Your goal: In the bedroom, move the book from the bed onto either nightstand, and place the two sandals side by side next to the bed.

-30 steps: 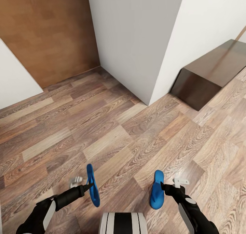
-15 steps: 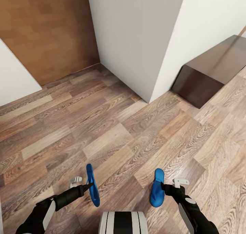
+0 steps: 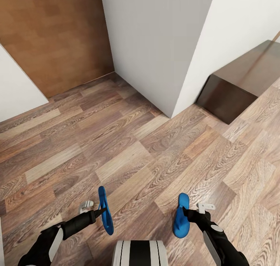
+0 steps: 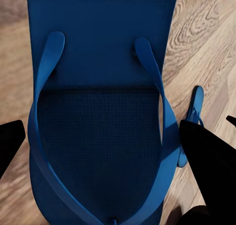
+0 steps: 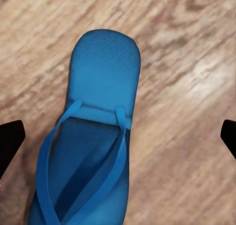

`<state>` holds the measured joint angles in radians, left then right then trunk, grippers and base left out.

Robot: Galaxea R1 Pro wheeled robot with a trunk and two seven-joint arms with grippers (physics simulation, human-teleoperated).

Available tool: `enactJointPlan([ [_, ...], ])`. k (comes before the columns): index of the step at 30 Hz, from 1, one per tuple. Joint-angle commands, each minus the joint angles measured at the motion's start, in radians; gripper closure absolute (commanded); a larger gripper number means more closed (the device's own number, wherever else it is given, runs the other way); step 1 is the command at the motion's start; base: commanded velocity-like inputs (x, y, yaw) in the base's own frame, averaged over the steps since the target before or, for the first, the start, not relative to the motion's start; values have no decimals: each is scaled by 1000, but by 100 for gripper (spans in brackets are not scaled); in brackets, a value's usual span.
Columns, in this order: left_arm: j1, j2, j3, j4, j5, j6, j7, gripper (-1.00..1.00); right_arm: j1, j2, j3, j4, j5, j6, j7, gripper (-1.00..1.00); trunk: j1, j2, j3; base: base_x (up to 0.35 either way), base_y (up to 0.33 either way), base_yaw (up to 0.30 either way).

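L gripper (image 3: 102, 211) & R gripper (image 3: 185, 212) each hold a blue sandal (image 3: 105, 211) over wood floor (image 3: 147, 157)

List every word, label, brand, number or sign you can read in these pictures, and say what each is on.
None: no readable text in any view.
Left sandal, held in the left gripper: plain blue sole and straps, no brand or size mark.
Right sandal, held in the right gripper: plain blue too.
Floor, white walls, brown panel and dark cabinet: no lettering or signs.
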<state>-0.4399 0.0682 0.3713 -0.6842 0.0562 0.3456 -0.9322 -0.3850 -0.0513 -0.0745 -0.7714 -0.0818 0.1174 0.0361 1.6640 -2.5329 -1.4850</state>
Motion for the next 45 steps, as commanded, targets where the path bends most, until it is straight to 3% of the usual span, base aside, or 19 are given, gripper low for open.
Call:
enactJointPlan([
  [1,0,0,1,0,6,10,-3,100,0,0,-2,-2,-9,5,4,-100,0,0,-1,40,27,0],
  [13,0,-1,1,0,5,10,-2,100,0,0,-1,-2,-8,5,4,-100,0,0,-1,9,7,0],
  [27,0,-1,1,0,4,10,-3,100,0,0,-1,-2,-8,5,4,-100,6,-3,-55,0,0,0],
  [45,0,1,1,0,7,10,-4,100,0,0,-1,-2,-7,5,4,-100,6,-3,-55,18,51,0],
])
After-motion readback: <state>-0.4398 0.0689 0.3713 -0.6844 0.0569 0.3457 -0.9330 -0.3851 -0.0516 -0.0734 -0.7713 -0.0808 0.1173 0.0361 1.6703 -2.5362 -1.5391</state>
